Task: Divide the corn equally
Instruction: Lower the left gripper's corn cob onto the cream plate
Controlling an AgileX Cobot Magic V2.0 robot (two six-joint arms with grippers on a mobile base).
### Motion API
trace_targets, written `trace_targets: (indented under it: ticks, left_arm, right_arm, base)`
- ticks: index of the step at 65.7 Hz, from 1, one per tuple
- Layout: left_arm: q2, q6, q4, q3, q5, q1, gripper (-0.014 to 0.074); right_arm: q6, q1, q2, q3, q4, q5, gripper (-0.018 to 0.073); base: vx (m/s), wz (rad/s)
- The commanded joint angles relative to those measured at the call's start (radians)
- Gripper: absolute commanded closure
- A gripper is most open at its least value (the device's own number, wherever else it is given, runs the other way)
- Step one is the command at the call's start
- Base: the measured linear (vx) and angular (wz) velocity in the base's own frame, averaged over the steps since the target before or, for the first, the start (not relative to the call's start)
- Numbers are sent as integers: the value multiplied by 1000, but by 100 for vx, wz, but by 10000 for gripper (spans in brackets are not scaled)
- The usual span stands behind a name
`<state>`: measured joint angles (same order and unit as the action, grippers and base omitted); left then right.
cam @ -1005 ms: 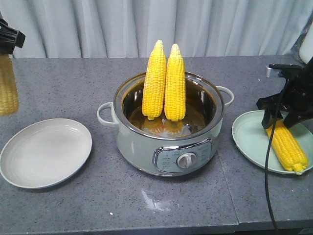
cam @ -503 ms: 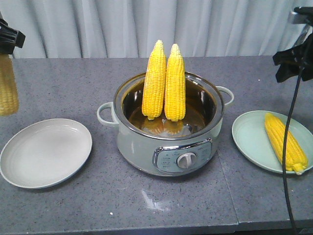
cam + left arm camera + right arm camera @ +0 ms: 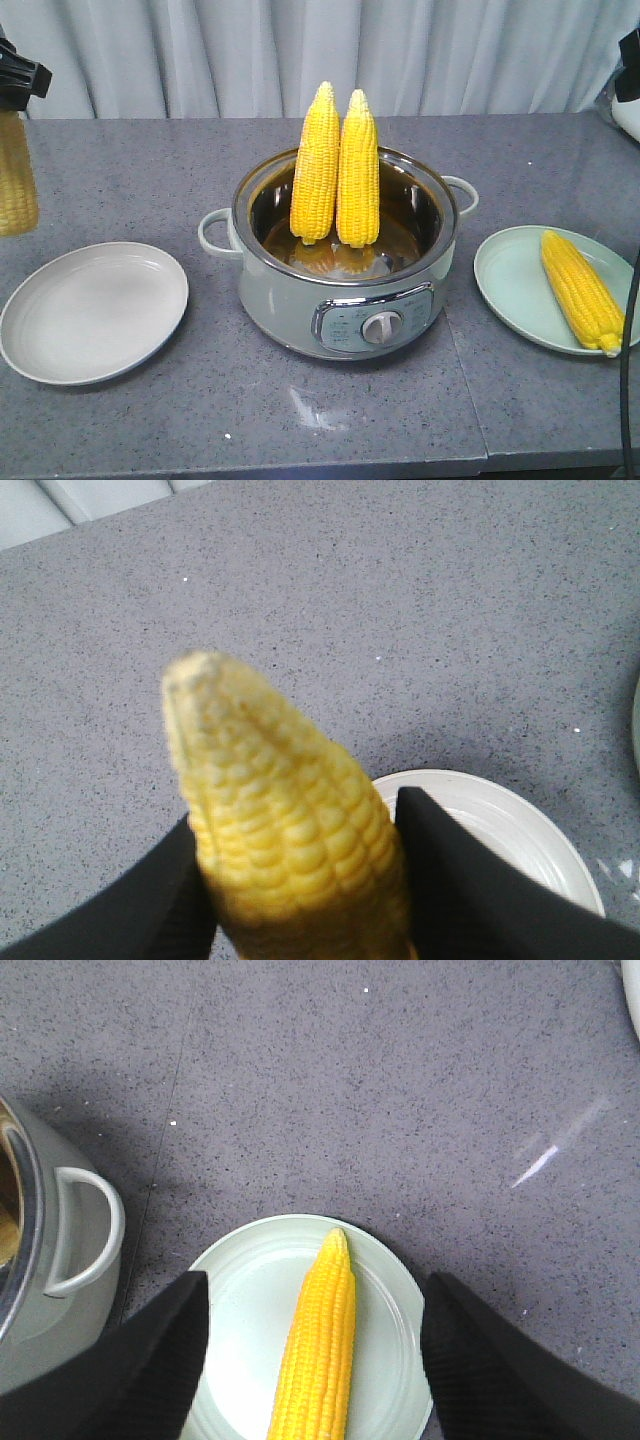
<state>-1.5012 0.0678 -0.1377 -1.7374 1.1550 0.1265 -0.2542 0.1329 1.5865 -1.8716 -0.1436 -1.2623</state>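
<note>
Presently, four cobs in view, split three ways. A pair of cobs point(image 3: 318, 170) stands tip-up and touching in the pot point(image 3: 290, 310) at mid-bench, butts down inside and leaning on each other. They are probably set upright so the tips clear the rim and can be pinched from above. A third cob point(image 3: 582, 293) lies flat on the green plate point(image 3: 505, 280) by the right edge of the bench point(image 3: 330, 420), tip toward the far edge, roughly along the plate's middle. The right jaws hang spread wide above it with nothing between them. The left jaws are clamped on the flanks of a fourth cob point(image 3: 290, 830), which hangs tip-up over the left end of the bench, above and just beside the white plate point(image 3: 90, 312). That plate sits bare near the front left corner. My reading is that the cob is bound there, which would make one apiece with two waiting in the pot. Cobs: bright yellow, tapered, kernels in tight even rows, faintly glossy; the held one's tip is paler and blunt. Pot: pale green body, shiny steel rim and inner wall mirroring the corn, loop handles either side, a knob point(image 3: 381, 327) on a metal panel in front. Plates: smooth, shallow, glazed. Bench: grey, speckled, stone-like.
</note>
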Motion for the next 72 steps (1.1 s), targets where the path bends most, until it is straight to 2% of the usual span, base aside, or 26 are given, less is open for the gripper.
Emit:
trace_targets:
  ticks: [1, 49, 56, 62, 72]
  left_arm:
    - [35, -10, -8, -26, -51, 0, 468]
    - [35, -11, -8, -26, -58, 0, 468]
    - [32, -39, 8, -26, -65, 0, 468]
    - [22, -35, 30, -26, -37, 0, 468]
    - [-19, -1, 92, -26, 89, 0, 468]
  right_arm:
    - [0, 3, -48, -30, -19, -1, 104]
    - [0, 3, -49, -30, -26, -2, 104]
    - [0, 3, -49, -30, -26, -2, 104]
    - [0, 3, -49, -30, -26, -2, 104]
    - [0, 3, -49, -30, -25, -4, 104]
  base:
    - [0, 0]
    - [0, 0]
    - [0, 0]
    - [0, 0]
    - [0, 0]
